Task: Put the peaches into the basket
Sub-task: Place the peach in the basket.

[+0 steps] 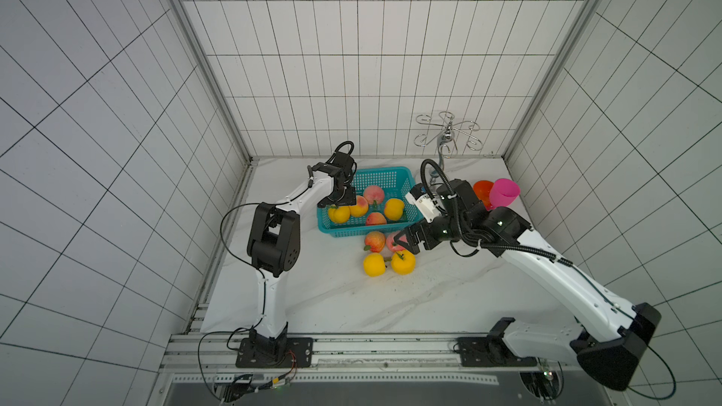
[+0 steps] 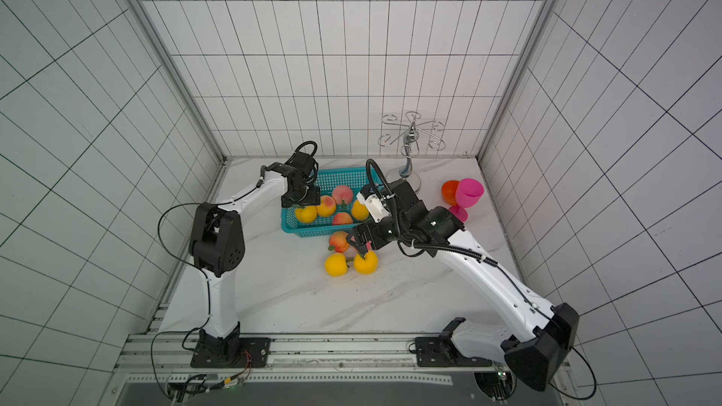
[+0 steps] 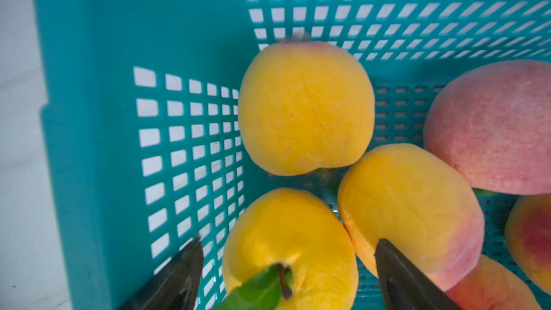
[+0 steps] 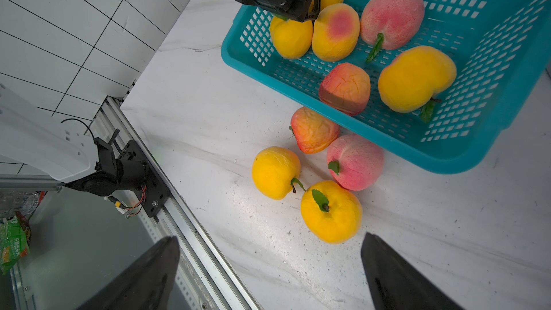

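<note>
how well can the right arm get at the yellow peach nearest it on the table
Probably yes. The right gripper is open and hovers just short of that yellow peach, with only bare table between them. The pink peach close beside it might crowd one finger.

We see a white marble-patterned counter [image 1: 332, 306] closed in on three sides by white tiled walls [image 1: 351, 72] with dark grout lines. At the back of it stands a chrome wire stand [image 1: 447, 135], its curled hooks spreading from a central post. Toward the back right corner an orange goblet [image 1: 480, 189] and a pink goblet [image 1: 504, 192] sit close together. The pink one overlaps the orange in both top views, and we cannot tell whether they touch.

A scatter of small dark specks [image 1: 428, 277] marks the marble. An aluminium rail [image 1: 371, 345] runs along the front edge. In the right wrist view, a green printed packet [image 4: 12, 243] lies beyond that rail, off the counter.
</note>
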You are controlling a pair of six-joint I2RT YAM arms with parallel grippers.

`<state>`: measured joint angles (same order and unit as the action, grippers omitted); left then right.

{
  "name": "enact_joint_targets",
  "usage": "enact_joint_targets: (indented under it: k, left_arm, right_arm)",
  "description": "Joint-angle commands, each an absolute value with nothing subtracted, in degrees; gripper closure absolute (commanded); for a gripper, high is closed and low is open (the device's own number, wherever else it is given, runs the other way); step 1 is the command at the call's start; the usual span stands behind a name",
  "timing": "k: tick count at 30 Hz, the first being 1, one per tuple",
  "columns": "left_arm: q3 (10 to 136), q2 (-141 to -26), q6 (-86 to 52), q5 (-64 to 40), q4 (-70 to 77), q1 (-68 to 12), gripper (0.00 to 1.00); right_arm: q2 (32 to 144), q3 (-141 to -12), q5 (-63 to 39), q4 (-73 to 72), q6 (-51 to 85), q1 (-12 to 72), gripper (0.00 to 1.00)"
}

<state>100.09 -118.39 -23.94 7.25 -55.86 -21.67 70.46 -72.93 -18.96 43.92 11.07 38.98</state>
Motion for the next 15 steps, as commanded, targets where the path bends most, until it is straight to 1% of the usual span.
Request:
enact_joint_targets:
  k: [1,6,15]
  left_arm:
    - [100.8,-117.79,-23.38,7.3,-55.01,-21.42,0.12]
    - [100.26,-115.27,-23.12,7.0,-55.69,-21.44,0.11]
    - [96.67,-106.85,-24.21,5.13,-57.31,-22.69,0.11]
  right_arm:
    - [69.96,-74.0,-19.51,44.91,10.33,38.23,0.01]
    - [69.87,-74.01,-19.43,44.92,10.39,38.27,0.01]
    - [69.52,-73.39,-16.69,47.14,11.01,38.2,0.01]
